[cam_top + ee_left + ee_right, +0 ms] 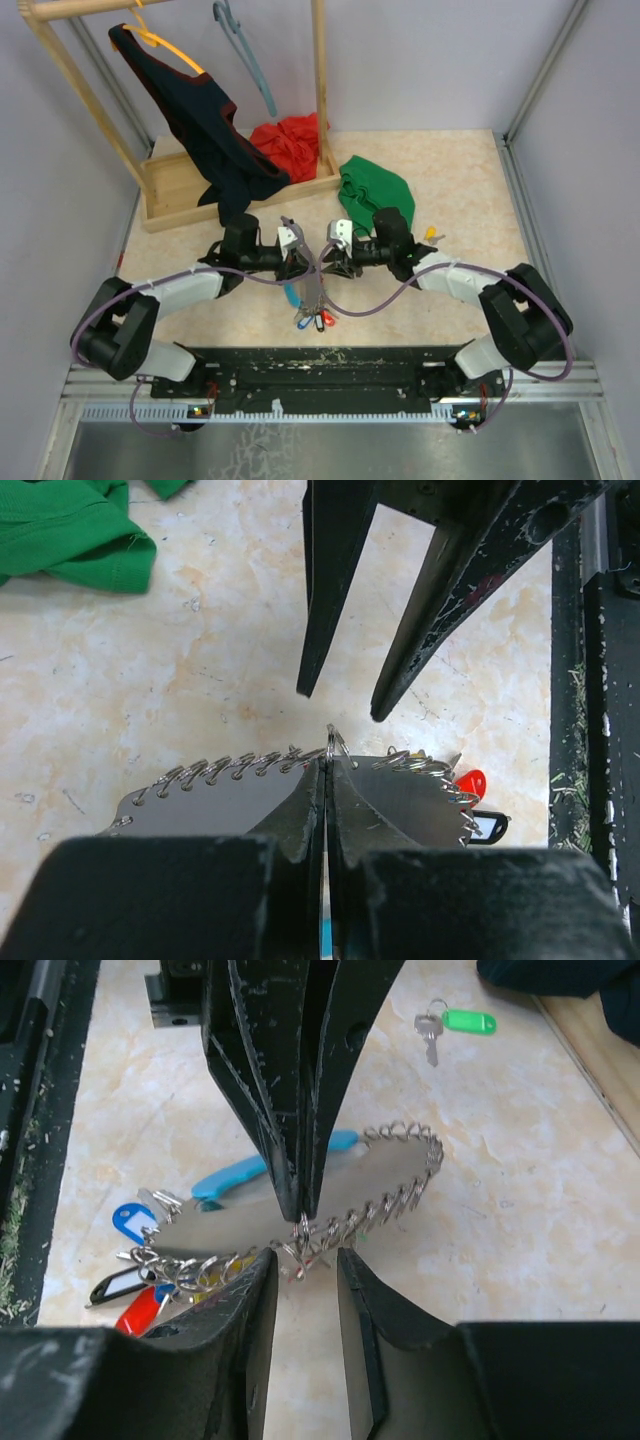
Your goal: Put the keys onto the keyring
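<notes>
The keyring (312, 292) hangs between my two grippers, with a light-blue segment (240, 1173) and a cluster of coloured tags (312, 321) at its low end. Several small split rings line its edge (215, 770). My left gripper (327, 765) is shut on the ring's wire; it also shows in the right wrist view (300, 1210). My right gripper (305, 1260) is open, its jaws just short of small rings right at the left gripper's tip. A key with a green tag (468, 1022) lies on the table beyond. A yellow-tagged key (431, 234) lies by the right arm.
A wooden clothes rack (240, 185) stands at the back left with a dark garment (210, 130) on a hanger and a red cloth (290, 135) on its base. A green cloth (375, 195) lies behind the right gripper. A black rail (330, 362) runs along the near edge.
</notes>
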